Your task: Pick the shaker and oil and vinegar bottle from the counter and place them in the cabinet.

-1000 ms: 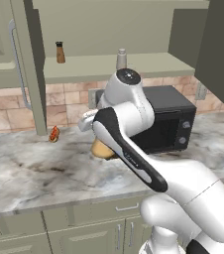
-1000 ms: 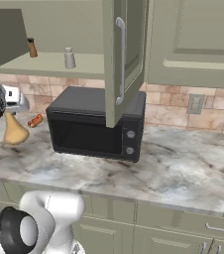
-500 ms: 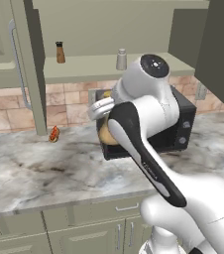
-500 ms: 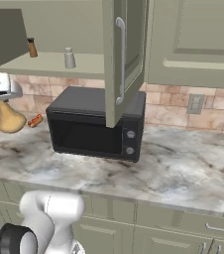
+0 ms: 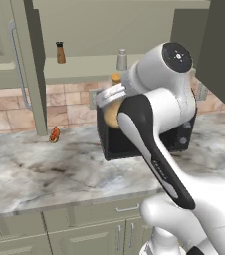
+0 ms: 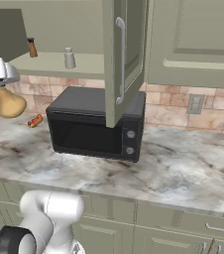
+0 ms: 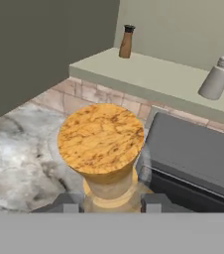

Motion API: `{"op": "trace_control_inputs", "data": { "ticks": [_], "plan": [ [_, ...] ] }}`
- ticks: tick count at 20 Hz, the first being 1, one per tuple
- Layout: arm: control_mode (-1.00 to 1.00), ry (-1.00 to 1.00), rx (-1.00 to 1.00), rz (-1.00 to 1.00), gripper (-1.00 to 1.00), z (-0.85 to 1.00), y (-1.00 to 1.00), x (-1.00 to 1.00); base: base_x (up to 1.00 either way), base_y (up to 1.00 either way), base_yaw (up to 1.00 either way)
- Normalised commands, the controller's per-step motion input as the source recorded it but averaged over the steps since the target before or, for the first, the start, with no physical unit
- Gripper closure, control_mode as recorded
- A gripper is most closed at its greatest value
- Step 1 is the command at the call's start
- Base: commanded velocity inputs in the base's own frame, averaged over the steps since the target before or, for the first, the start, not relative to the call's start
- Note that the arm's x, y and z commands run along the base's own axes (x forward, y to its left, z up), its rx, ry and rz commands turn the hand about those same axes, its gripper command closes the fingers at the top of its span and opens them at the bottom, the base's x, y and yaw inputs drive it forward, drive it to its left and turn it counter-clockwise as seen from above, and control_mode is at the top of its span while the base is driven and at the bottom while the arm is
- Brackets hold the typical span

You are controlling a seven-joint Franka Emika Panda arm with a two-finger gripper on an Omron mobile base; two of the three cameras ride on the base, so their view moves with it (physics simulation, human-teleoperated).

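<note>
Two fingers [image 7: 109, 202] clamp the oil and vinegar bottle [image 7: 102, 149] above the counter [image 5: 45, 172].

A black microwave [image 6: 95, 122] sits against a backsplash [image 6: 183, 106] of tan and reddish stone tiles, with a pale wall outlet [image 6: 196, 103] set into the tiles to its right. Sage-green lower drawers [image 6: 193, 225] run along the bottom, fitted with thin silver pulls. A closed upper cupboard [image 6: 196, 39] with a raised panel hangs on the right. On the pale-green shelf stands a brown shaker with a dark cap [image 5: 60, 52]. A small orange-red item [image 5: 54, 134] lies near the tiles. The light is even and soft.
</note>
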Motion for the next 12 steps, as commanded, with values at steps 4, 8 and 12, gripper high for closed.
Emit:
{"op": "trace_control_inputs", "data": {
  "ticks": [4,8,12],
  "plan": [
    [-1.00,-0.13,0.00,0.06,1.00,0.30,0.00,0.11,0.00,0.00,0.00],
    [-1.00,-0.09,0.00,0.05,1.00,0.25,-0.03,0.23,0.00,0.00,0.00],
    [-1.00,-0.09,0.00,0.05,1.00,0.19,-0.13,0.32,0.00,0.00,0.00]
  ]
}}
